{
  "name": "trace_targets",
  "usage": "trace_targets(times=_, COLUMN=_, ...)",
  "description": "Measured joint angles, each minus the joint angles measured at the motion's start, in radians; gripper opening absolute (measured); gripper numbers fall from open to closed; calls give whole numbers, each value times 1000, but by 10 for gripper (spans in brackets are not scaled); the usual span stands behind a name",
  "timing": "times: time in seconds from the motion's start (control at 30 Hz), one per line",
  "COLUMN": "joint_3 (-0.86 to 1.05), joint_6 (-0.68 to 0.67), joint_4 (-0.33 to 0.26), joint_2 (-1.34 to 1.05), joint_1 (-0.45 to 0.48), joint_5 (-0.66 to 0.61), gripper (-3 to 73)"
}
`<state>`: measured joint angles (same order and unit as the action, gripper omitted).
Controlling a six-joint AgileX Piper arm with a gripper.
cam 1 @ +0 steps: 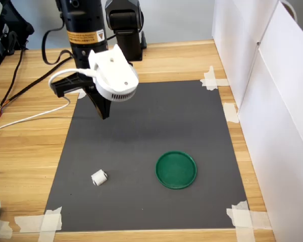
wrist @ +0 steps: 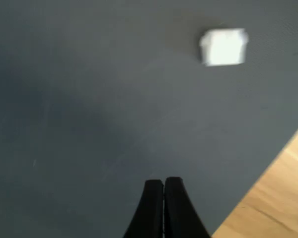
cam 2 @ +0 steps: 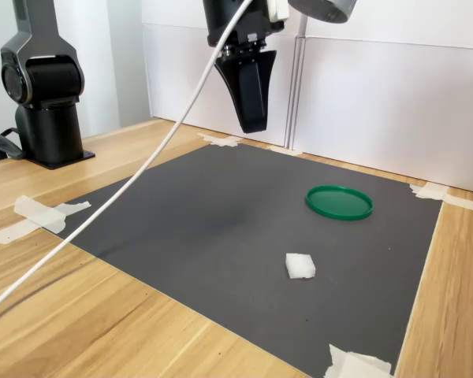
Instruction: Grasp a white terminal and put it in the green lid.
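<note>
A small white terminal (cam 1: pixel 99 177) (cam 2: pixel 300 266) lies on the dark grey mat (cam 1: pixel 151 136), near the front left in the first exterior view. In the wrist view the terminal (wrist: pixel 223 46) is a blurred white block ahead of the fingertips. The round green lid (cam 1: pixel 176 169) (cam 2: pixel 339 201) rests flat on the mat to the terminal's right in the first exterior view. My gripper (cam 1: pixel 104 114) (cam 2: pixel 253 126) (wrist: pixel 164 182) hangs well above the mat's back left part, shut, with nothing between its black fingers.
White tape strips (cam 1: pixel 214 80) hold the mat's corners to the wooden table (cam 1: pixel 25 146). A white panel wall (cam 1: pixel 272 101) stands along the first exterior view's right. A second black arm base (cam 2: pixel 47 94) and cables (cam 1: pixel 25 118) sit beyond the mat.
</note>
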<state>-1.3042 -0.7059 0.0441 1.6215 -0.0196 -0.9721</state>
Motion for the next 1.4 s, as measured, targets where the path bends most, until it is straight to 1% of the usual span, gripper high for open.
trace_targets(times=0.03, joint_3=-11, joint_6=-15, joint_4=-13, joint_2=14, joint_1=6, joint_5=-20, gripper=-20)
trace_targets(times=0.07, joint_3=-26, joint_6=-25, joint_4=-38, joint_2=27, joint_1=16, joint_5=-35, gripper=-17)
trace_targets(times=0.13, joint_3=-63, joint_6=-42, joint_4=-106, joint_2=47, joint_1=44, joint_5=-70, gripper=1)
trace_targets(times=0.2, joint_3=-109, joint_6=-60, joint_4=-161, joint_2=66, joint_1=76, joint_5=-98, gripper=40)
trace_targets(times=0.27, joint_3=-162, joint_6=-88, joint_4=-192, joint_2=89, joint_1=104, joint_5=-125, gripper=99)
trace_targets(times=0.33, joint_3=-208, joint_6=-100, joint_4=-195, joint_2=117, joint_1=120, joint_5=-148, gripper=171)
trace_targets(times=0.47, joint_3=-256, joint_6=-99, joint_4=-184, joint_2=167, joint_1=125, joint_5=-163, gripper=386)
trace_targets(times=0.6, joint_3=-261, joint_6=-128, joint_4=-182, joint_2=201, joint_1=125, joint_5=-164, gripper=578)
trace_targets(times=0.7, joint_3=-264, joint_6=-196, joint_4=-182, joint_2=217, joint_1=125, joint_5=-164, gripper=669)
trace_targets(times=0.8, joint_3=-285, joint_6=-260, joint_4=-184, joint_2=224, joint_1=125, joint_5=-163, gripper=700)
trace_targets(times=0.97, joint_3=-363, joint_6=-266, joint_4=-182, joint_2=259, joint_1=124, joint_5=-185, gripper=704)
trace_targets(times=1.03, joint_3=-393, joint_6=-243, joint_4=-163, joint_2=286, joint_1=116, joint_5=-209, gripper=704)
trace_targets(times=1.17, joint_3=-409, joint_6=-180, joint_4=-90, joint_2=328, joint_1=90, joint_5=-214, gripper=704)
trace_targets(times=1.23, joint_3=-411, joint_6=-167, joint_4=-78, joint_2=344, joint_1=83, joint_5=-207, gripper=704)
trace_targets(times=1.4, joint_3=-412, joint_6=-159, joint_4=-73, joint_2=373, joint_1=83, joint_5=-172, gripper=704)
